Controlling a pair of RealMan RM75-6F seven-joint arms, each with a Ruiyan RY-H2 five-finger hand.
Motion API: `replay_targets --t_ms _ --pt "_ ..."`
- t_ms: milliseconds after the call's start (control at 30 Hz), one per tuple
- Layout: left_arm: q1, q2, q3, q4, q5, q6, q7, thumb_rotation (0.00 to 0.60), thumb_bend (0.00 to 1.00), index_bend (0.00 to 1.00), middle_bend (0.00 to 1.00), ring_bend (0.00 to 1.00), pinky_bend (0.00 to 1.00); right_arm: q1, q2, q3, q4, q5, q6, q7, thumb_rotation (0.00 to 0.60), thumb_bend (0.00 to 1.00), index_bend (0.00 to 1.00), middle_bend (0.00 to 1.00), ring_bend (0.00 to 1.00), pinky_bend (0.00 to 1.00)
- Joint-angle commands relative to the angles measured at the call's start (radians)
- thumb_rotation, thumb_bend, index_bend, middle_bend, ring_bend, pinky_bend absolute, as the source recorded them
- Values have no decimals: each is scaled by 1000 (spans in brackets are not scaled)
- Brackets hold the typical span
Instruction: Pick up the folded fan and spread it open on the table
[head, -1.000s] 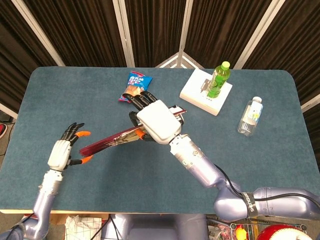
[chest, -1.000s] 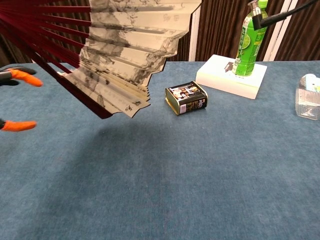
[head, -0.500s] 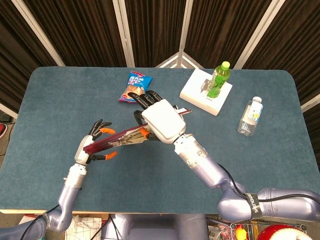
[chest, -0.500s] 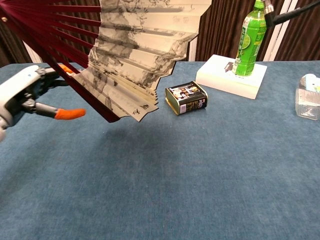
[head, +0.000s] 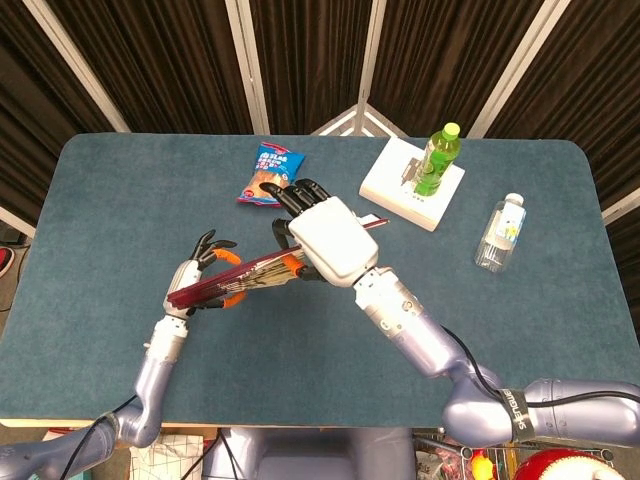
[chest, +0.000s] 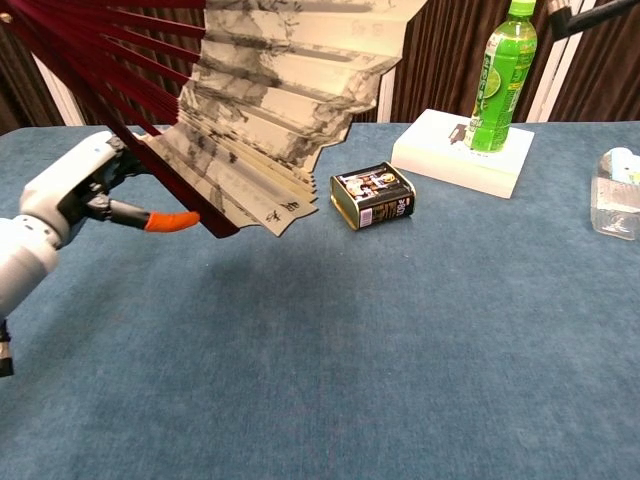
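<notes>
The fan, red ribs and ink-painted paper, is partly spread and held in the air over the table's left half. From above the fan shows edge-on as a dark red strip. My right hand grips it by the paper part; the chest view does not show this hand. My left hand is at the fan's outer rib, its orange-tipped fingers spread on either side of it. In the chest view the left hand sits just below that rib, thumb pointing right.
A small can lies on the blue table near the middle. A white box with a green bottle stands at the back right, a water bottle lies further right, and a snack bag lies at the back.
My left hand has moved to the right until it reaches the fan's outer rib. The right hand has shifted slightly right with the fan.
</notes>
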Motion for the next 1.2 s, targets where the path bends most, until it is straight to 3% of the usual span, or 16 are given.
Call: replay_targets --t_ms 33,167,300,533,1067,1200 --pt "-30 -45 -13 66 -6 -3 -27 600 177 474 260 0 160 -6 11 -6 -2 -4 1 9 600 469 864 138 204 168" --pt "-37 -68 -9 104 -2 17 -47 600 282 568 325 0 182 -12 22 -13 -1 -9 0 21 600 470 864 138 204 168" --pt "-43 -77 -25 112 -20 25 -38 600 392 710 462 43 255 -17 29 -19 1 -20 -3 37 600 469 864 138 204 167" --pt "-56 -84 -46 133 -38 33 -29 600 420 819 559 105 285 -25 44 -23 -2 -33 -2 52 600 470 864 138 204 168" --pt "-28 -64 -18 251 -22 106 -49 600 416 815 554 120 288 -108 140 -15 10 -59 9 175 600 471 865 138 204 168" --pt "-19 -83 -9 308 -30 102 -96 600 327 708 495 102 279 -127 149 0 23 -65 7 241 600 471 872 138 204 168"
